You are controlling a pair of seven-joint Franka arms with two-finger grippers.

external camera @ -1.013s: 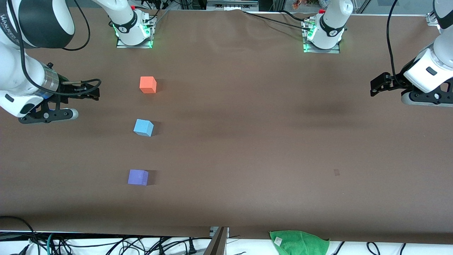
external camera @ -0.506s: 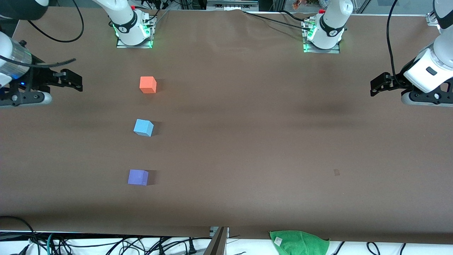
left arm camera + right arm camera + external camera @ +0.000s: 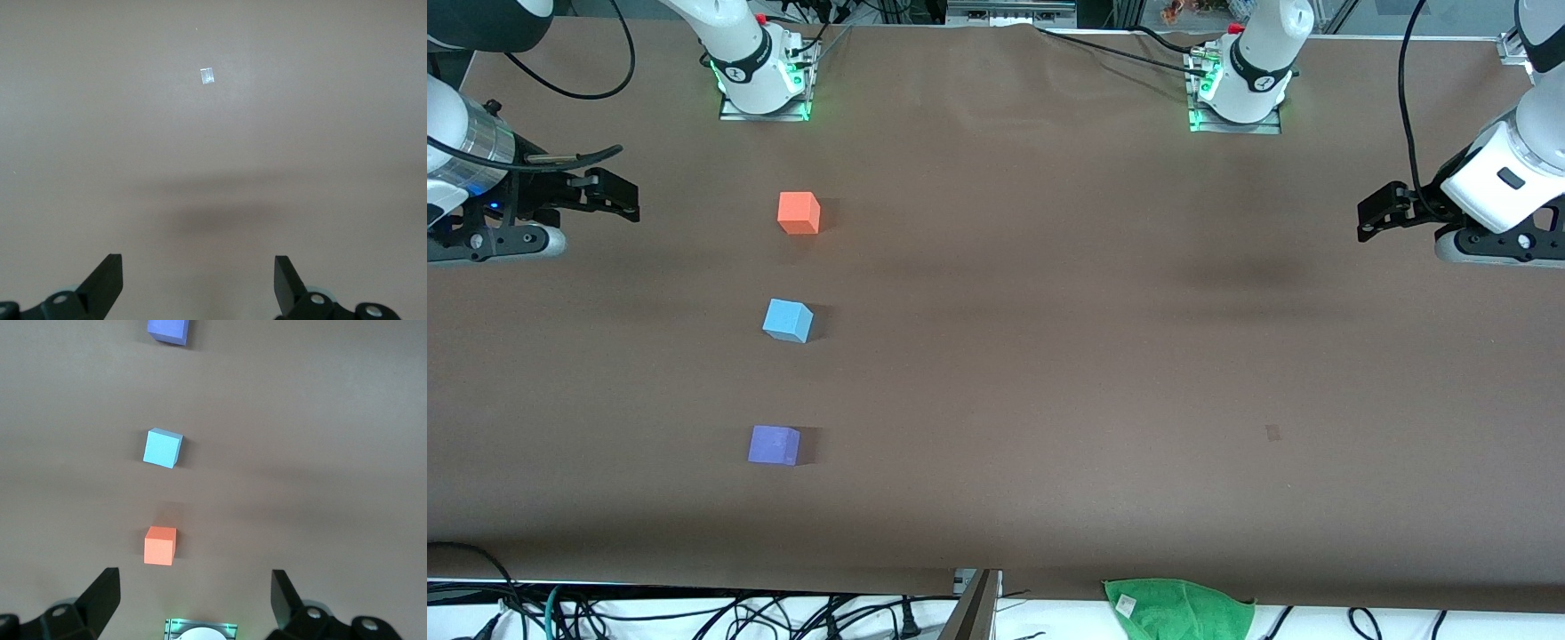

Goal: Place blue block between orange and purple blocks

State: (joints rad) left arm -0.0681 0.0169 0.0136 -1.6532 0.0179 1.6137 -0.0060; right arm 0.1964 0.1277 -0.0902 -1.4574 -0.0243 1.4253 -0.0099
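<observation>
As laid out now, with blue block [image 3: 787,319] mid-left of frame between orange block [image 3: 799,212] above and purple block [image 3: 774,444] below: looks done, right gripper [image 3: 609,194] upper left, left gripper [image 3: 1376,216] upper right, both spread wide, empty.

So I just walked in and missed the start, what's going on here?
Nothing is being handled. The blue block sits on the table between the orange block and the purple block, all apart in a row. The right pincer and left pincer hang open over the table's ends, empty.
</observation>
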